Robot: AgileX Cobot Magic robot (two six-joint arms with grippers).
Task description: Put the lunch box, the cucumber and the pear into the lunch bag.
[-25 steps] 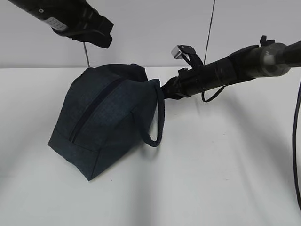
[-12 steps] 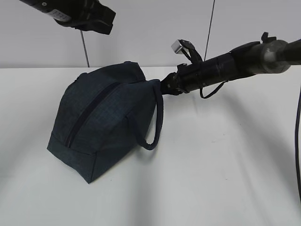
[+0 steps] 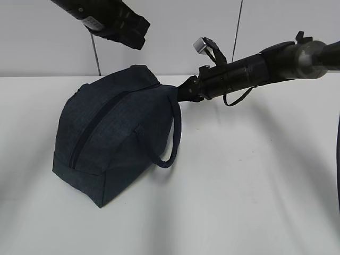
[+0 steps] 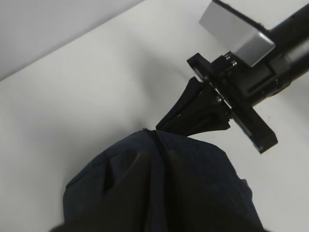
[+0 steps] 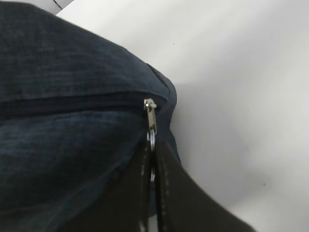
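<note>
The dark navy lunch bag [image 3: 114,133] lies on the white table, its zipper line [image 3: 101,122] running shut along the top. My right gripper [image 3: 184,93] is at the bag's far right end. In the right wrist view it [image 5: 152,145] is shut on the metal ring pull [image 5: 152,140] below the zipper slider [image 5: 150,107]. My left gripper [image 3: 130,26] hangs in the air above the bag, apart from it; its jaws are nearly shut. The left wrist view looks down on the bag [image 4: 159,188] and the right gripper [image 4: 193,116]. The lunch box, cucumber and pear are out of view.
One looped handle [image 3: 172,133] hangs off the bag's right side. The white table [image 3: 255,186] runs to a pale back wall. Thin cables [image 3: 236,26] hang behind the arms, and another runs down the right edge [image 3: 337,159].
My right gripper has risen a little with the ring pull, and the bag's right end has lifted with it. My left arm has moved to the right above the bag.
</note>
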